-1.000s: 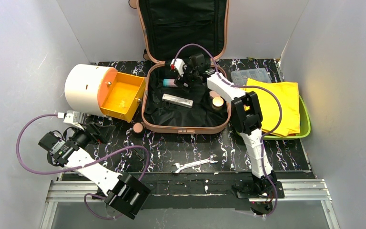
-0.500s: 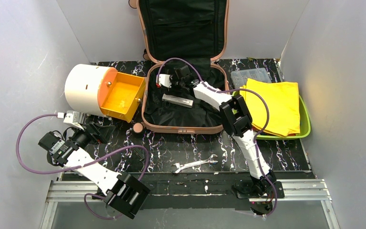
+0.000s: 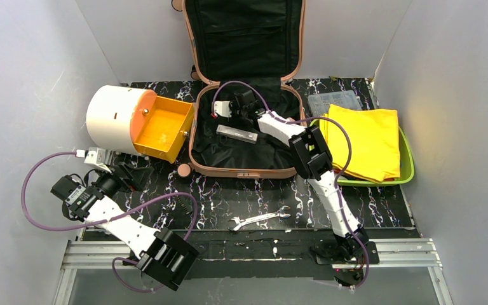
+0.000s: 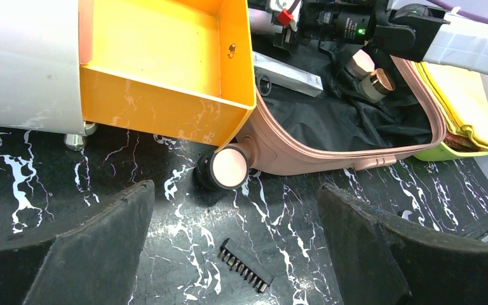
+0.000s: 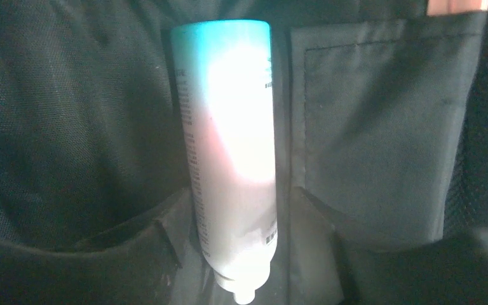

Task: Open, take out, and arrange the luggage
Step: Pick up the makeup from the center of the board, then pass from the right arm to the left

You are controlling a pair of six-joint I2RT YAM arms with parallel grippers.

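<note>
The salmon-pink luggage (image 3: 248,171) lies open on the table, with its black-lined lid (image 3: 244,35) leaning on the back wall. It also shows in the left wrist view (image 4: 356,152). My right gripper (image 3: 225,109) is down inside the luggage at the back left. In the right wrist view it (image 5: 238,200) is closing around the lower end of a white tube with a teal end (image 5: 232,146) that lies on the black lining. My left gripper (image 3: 130,175) is open and empty over the table in front of the drum box, near the luggage wheel (image 4: 229,169).
A silver bar-shaped box (image 3: 236,133) and two round jars (image 4: 372,79) lie in the luggage. The cream drum box (image 3: 111,114) with its orange drawer (image 3: 162,127) open stands left. A green tray (image 3: 406,166) holds yellow cloth (image 3: 365,140). A wrench (image 3: 258,218) and a bit holder (image 4: 246,274) lie in front.
My right arm has swung left and lower inside the luggage, from near its middle back down onto the tube. The left arm has not moved.
</note>
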